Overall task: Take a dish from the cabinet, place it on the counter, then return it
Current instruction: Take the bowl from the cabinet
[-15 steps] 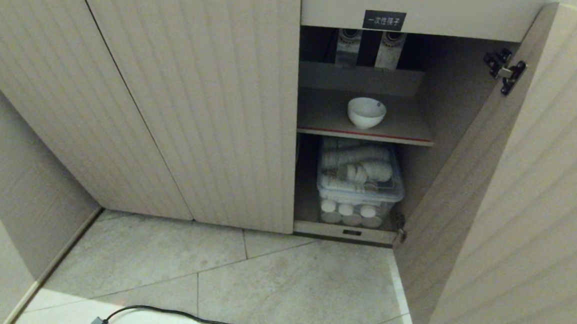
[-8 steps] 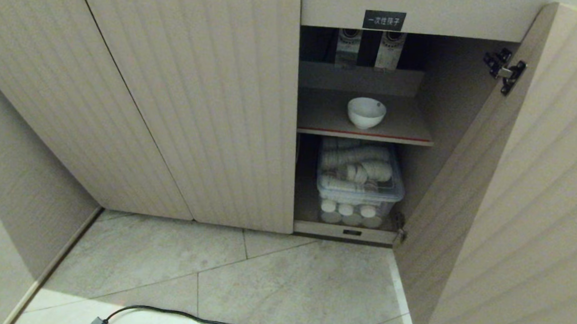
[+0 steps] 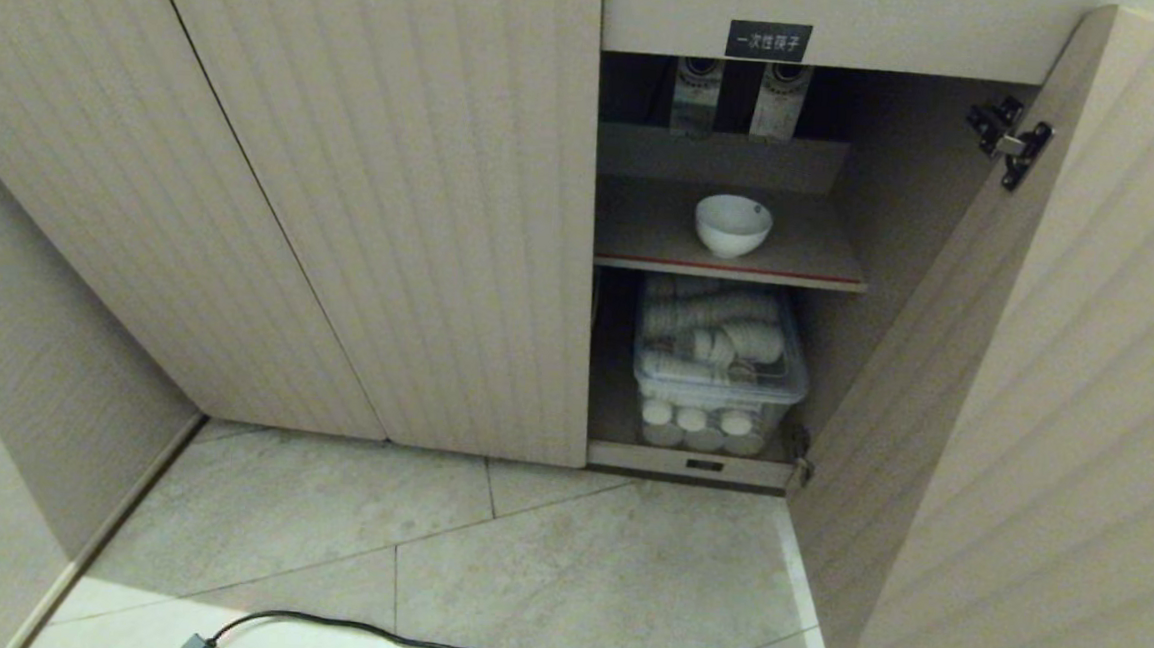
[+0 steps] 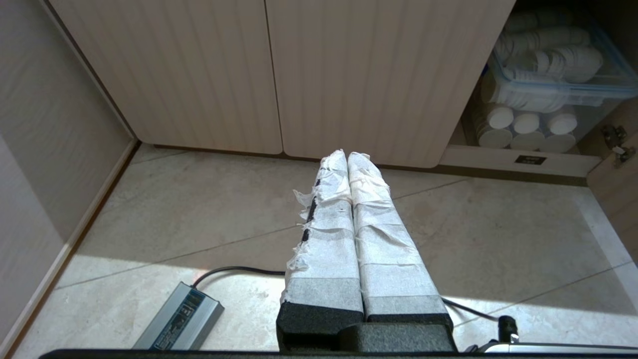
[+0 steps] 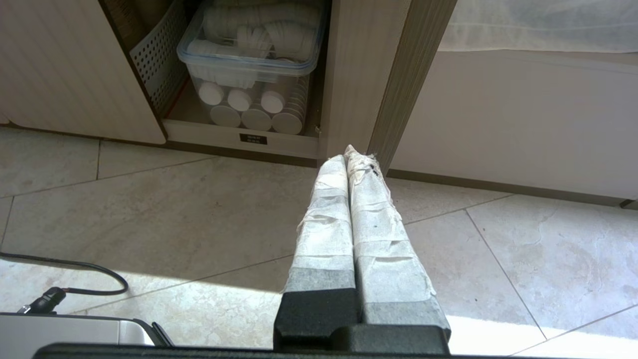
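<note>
Tiles [image 3: 562,564], pale grey stone with thin joints, lay nearest me, crossed by a black cable [image 3: 387,638]. Low over them I had the left gripper [image 4: 347,155], its white tape-wrapped fingers [image 4: 326,239] pressed flat together with nothing between them, aimed toward the shut ribbed doors. The right gripper [image 5: 351,155] hung likewise above the floor, fingers closed on nothing, aimed toward the edge of the swung-open door [image 3: 1034,392]. Beyond stood the pale beige wood-grain cabinet [image 3: 364,201] with its right compartment open. On its bottom sat a clear plastic lidded box [image 3: 720,368] packed with white cups. Above that, on the red-edged shelf [image 3: 643,233], I saw the small white glossy round bowl [image 3: 732,224], upright on its foot, mouth facing up, clear of both walls. Being round, it showed no long axis. Highest was a small black label [image 3: 769,41] with white characters.
</note>
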Available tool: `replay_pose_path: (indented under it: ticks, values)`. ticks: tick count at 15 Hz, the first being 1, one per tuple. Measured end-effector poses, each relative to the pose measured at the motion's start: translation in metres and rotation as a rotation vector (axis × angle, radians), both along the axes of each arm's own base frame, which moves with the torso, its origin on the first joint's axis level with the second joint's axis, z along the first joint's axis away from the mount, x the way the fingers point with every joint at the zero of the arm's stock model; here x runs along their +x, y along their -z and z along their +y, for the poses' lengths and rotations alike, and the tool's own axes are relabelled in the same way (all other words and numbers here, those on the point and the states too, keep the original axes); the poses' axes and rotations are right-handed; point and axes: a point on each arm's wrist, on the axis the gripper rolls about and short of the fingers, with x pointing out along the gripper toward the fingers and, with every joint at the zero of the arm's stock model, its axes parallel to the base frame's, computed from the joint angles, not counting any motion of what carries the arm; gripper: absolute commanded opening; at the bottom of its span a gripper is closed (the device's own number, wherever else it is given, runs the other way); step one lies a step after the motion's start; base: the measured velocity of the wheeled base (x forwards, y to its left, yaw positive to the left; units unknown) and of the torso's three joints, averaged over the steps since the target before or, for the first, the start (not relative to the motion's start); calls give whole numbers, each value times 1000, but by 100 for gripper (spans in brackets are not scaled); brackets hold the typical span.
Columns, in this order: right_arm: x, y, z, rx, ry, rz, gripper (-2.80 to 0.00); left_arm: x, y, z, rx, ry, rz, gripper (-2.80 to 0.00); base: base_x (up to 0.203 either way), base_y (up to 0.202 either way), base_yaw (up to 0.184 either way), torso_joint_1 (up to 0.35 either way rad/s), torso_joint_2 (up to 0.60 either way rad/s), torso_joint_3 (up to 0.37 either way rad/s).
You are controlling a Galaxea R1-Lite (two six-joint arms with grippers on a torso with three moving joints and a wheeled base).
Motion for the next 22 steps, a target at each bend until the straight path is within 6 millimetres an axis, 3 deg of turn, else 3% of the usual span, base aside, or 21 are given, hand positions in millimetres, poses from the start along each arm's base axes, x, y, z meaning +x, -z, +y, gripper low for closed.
replay_pose_path:
  ticks: [5, 14, 22]
  values:
    - [0, 0, 0, 1, -1, 0, -280, 0, 0, 0, 0, 1, 0, -280, 1, 40, 0, 2, 0, 1]
    - [0, 0, 0, 0, -1, 0, -280, 0, 0, 0, 0, 2, 0, -280, 0, 172, 0, 2, 2, 4]
    - [0, 0, 0, -4, -1, 1, -280, 0, 0, 0, 0, 1, 0, -280, 0, 0, 0, 0, 0, 0]
